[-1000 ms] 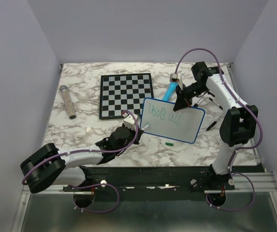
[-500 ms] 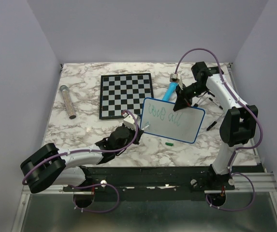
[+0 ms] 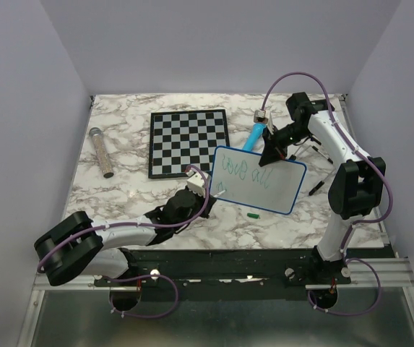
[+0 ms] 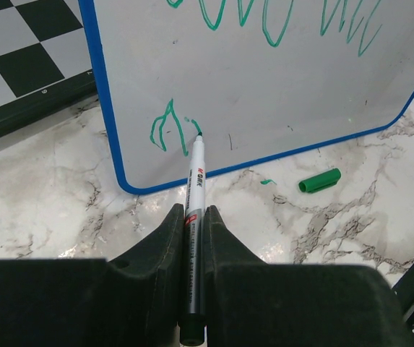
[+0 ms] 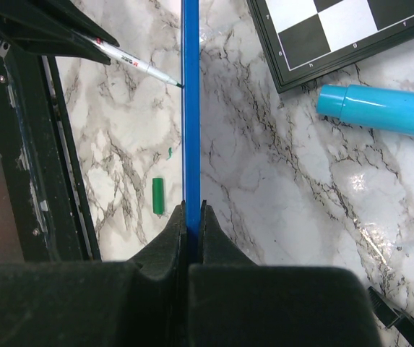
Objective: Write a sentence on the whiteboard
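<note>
Whiteboard (image 3: 273,189): white rectangle, thin blue rim, rounded corners; right of centre on the marble counter (image 3: 120,191), its far left corner overlapping the checkered board (image 3: 187,141)
Sentence (image 3: 246,172): loopy green script, one row along the top, one stroke begun below at the left
Right pincer (image 5: 192,211): clamped on the board's far rim
Left pincer (image 4: 192,215): closed round a green marker (image 4: 196,163), tip on the board
Green cap (image 4: 319,181): on the counter beside the near rim

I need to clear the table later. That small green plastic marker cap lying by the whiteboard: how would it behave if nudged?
The small green marker cap lies on its side and looks round, so it would probably roll. It is tiny, so likely very light. The glossy marble tabletop looks smooth, so it may also skid.
</note>
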Motion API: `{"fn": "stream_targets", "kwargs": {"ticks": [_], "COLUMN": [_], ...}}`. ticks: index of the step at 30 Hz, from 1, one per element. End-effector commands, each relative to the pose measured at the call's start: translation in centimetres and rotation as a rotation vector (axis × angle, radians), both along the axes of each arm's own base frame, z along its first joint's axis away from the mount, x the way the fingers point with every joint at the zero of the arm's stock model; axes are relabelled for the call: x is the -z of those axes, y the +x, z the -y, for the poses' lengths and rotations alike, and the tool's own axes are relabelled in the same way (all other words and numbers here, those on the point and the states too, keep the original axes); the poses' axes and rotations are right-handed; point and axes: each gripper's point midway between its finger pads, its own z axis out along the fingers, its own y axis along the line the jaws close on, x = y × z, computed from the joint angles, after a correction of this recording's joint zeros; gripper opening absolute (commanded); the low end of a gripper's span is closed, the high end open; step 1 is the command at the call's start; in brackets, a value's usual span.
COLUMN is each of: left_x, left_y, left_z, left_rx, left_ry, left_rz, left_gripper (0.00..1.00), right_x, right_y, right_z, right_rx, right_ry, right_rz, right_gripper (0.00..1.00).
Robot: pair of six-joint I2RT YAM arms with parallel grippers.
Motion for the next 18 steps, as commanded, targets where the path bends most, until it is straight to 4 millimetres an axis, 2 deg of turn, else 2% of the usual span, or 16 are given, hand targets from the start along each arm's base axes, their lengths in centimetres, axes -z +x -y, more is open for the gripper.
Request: {"fn": "stream_targets", "kwargs": {"ticks": [1, 11, 18], "left_x": [0.1, 0.9, -1.2], "left_y": [0.1, -0.1, 0.6], "left_z": [0.3, 0.3, 0.6], "left_rx": [0.006, 0.011, 0.003], "left_ry": [0.001, 0.036, -0.008], "left_rz": [-0.013, -0.039, 0.011], "left_gripper": [0.00, 0.00, 0.00], "right_x": [-0.1, -0.2, -0.1], "right_y": [-0.1, -0.1, -0.1], "right_z": [-0.1, -0.1, -0.1], "right_rx": [-0.010, -0.010, -0.010], "right_ry": [0.006, 0.007, 0.008], "right_rz": [0.006, 0.007, 0.005], "right_gripper": [0.01, 0.01, 0.01]}}
